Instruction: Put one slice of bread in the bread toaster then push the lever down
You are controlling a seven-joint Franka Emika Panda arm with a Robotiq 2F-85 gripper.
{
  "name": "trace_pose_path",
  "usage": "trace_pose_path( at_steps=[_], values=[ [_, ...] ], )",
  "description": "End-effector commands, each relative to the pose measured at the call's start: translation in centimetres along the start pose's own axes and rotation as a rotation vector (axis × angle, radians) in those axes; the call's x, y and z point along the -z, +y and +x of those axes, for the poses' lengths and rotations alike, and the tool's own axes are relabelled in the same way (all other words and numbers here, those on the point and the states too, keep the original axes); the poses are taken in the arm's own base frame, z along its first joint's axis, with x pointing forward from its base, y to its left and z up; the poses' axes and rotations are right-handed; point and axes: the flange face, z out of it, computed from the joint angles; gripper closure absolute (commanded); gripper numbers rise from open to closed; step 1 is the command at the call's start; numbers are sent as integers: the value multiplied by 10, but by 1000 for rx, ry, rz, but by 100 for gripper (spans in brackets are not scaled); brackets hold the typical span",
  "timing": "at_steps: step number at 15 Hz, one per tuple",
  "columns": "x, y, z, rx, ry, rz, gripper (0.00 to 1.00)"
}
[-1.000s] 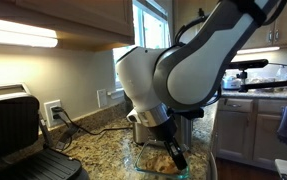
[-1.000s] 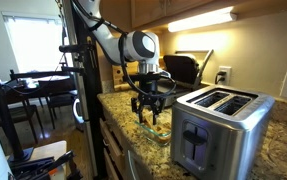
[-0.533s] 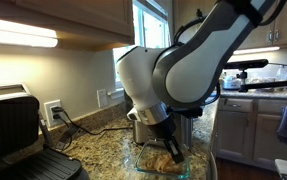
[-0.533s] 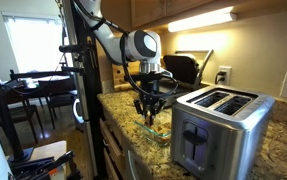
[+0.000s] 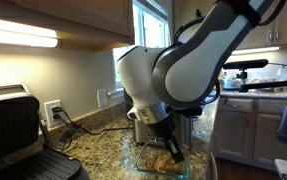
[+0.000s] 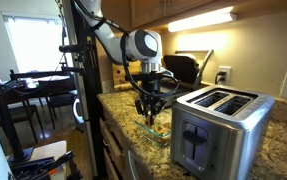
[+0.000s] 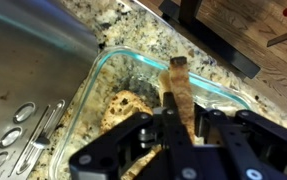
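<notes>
we have gripper [image 7: 171, 118] low in glass dish [image 7: 101, 70] near counter [image 6: 116, 104] edge. fingers pinched narrow on slice of bread [image 7: 176, 85], held on edge, we judge so it drops straight into slot. bread toaster [image 6: 218, 125] just beside dish, slots empty.

Counter [image 6: 124, 117]: glass dish [image 6: 160, 134] just left of the toaster [image 6: 219, 126], grill press [image 6: 183, 68] far behind both; in the dish, one slice of bread [image 7: 178, 92] on edge between the fingers of the gripper [image 6: 149, 116] directly above, another slice [image 7: 128, 106] flat beside it.
</notes>
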Motion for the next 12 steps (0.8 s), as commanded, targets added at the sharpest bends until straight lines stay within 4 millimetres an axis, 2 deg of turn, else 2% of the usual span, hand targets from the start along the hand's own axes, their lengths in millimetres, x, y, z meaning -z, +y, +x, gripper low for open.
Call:
trace_pose_path(
  at_steps=[1, 12],
  values=[
    [4, 11, -9, -13, 17, -18, 93],
    [14, 36, -24, -78, 35, -20, 93]
  ],
)
